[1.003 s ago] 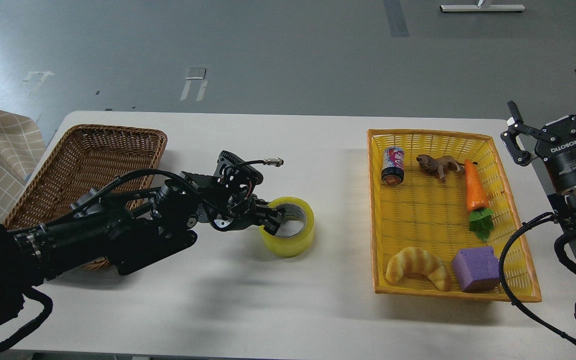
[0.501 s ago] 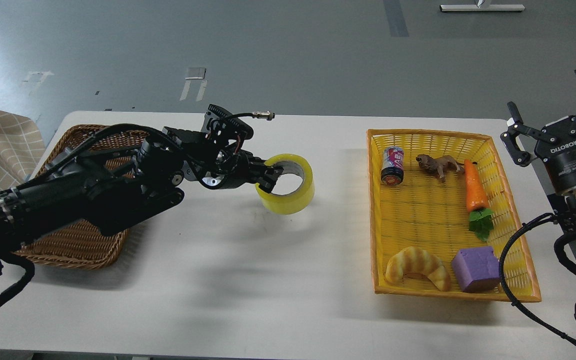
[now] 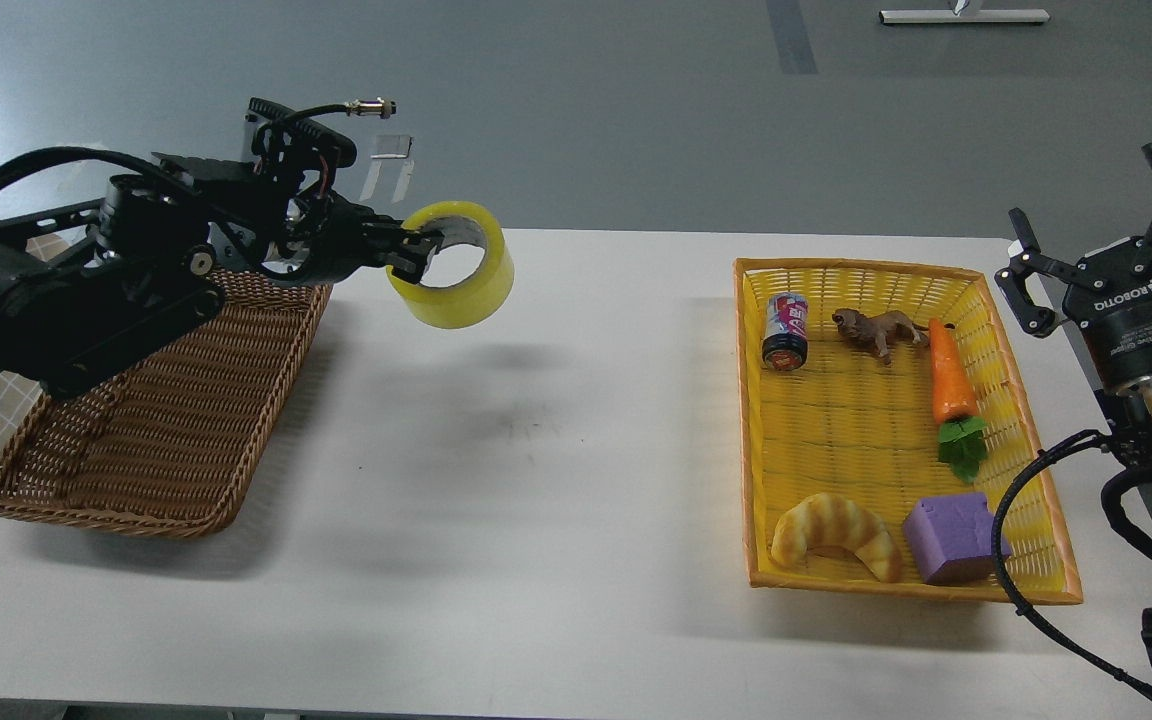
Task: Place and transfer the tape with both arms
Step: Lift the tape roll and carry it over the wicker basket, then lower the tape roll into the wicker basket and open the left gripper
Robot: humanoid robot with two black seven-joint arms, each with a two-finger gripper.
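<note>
Tape (image 3: 452,265) hangs above the table (image 3: 536,500), pinched by its wall in the left end effector (image 3: 414,253); that thin grip could slip. Right end effector (image 3: 1101,245) waits, fingers spread.

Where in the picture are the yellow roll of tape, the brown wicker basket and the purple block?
Translucent yellow tape roll (image 3: 466,290), head view: its outer band.
Brown woven wicker basket (image 3: 96,517), head view: its near rim.
Purple foam-like block (image 3: 951,535), head view: its front face.
</note>
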